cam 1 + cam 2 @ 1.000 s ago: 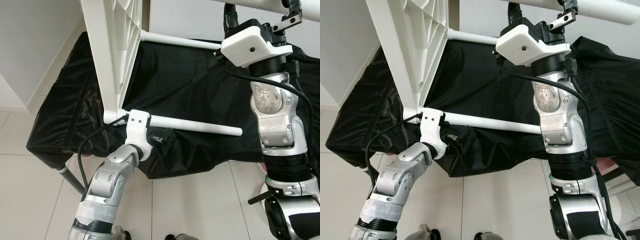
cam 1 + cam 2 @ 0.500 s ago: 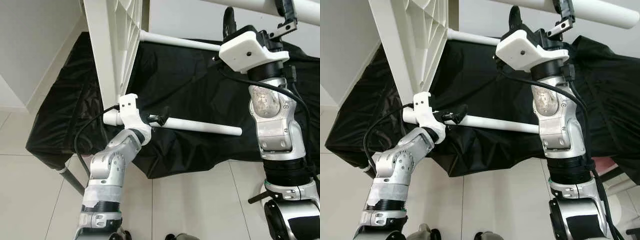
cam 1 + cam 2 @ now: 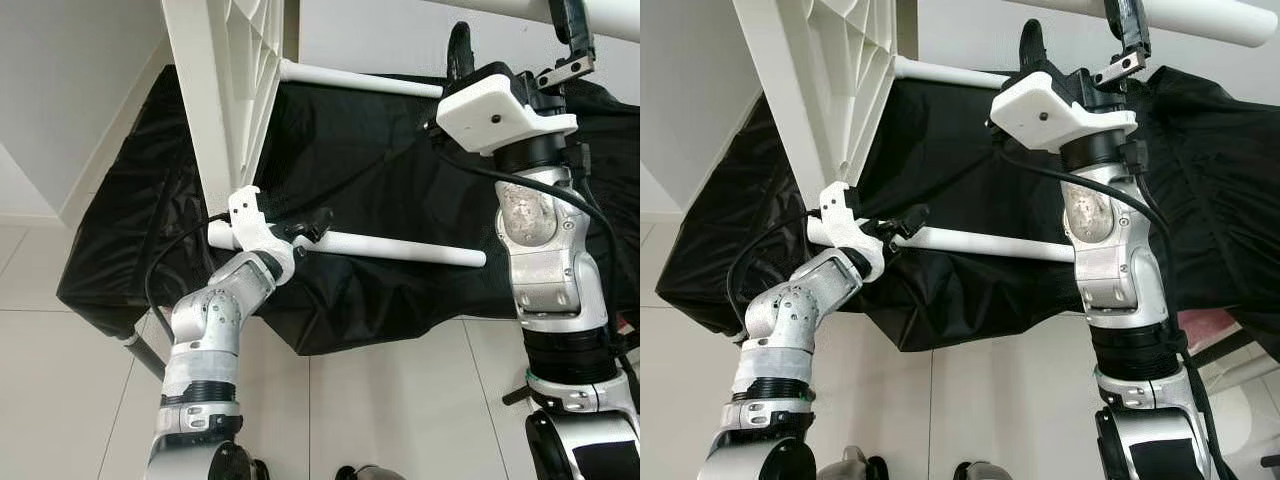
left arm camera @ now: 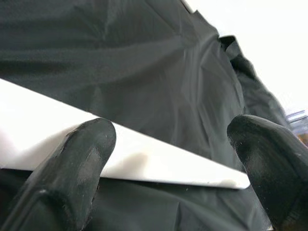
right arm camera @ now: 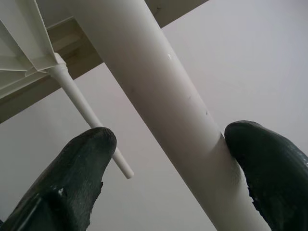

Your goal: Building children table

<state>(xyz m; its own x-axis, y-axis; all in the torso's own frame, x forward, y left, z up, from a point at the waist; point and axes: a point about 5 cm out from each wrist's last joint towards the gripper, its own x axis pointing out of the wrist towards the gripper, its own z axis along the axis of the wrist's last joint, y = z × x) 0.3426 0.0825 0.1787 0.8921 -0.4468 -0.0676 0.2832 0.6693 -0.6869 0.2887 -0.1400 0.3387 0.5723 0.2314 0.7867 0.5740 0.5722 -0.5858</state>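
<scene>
The white children's table lies on its side, its ribbed top (image 3: 225, 90) standing at the upper left. Three white legs stick out to the right: a lower leg (image 3: 400, 248), a middle leg (image 3: 360, 80) and an upper leg (image 3: 1200, 18). My left gripper (image 3: 312, 226) is at the lower leg near its base. It is open in the left wrist view (image 4: 171, 134), with the leg (image 4: 144, 161) running between the fingers. My right gripper (image 3: 1078, 30) reaches up at the upper leg. It is open in the right wrist view (image 5: 168, 134), and the leg (image 5: 163, 96) rests against one finger (image 5: 264, 163).
Black cloth (image 3: 400, 150) covers a low surface behind and under the table legs. White tiled floor (image 3: 400, 400) lies in front, and a pale wall (image 3: 70, 80) stands at the left. Something pink (image 3: 1210, 325) peeks out under the cloth at the right.
My left arm has swung upward. Its gripper rose from under the lower leg to the leg's level. The right arm has barely shifted.
</scene>
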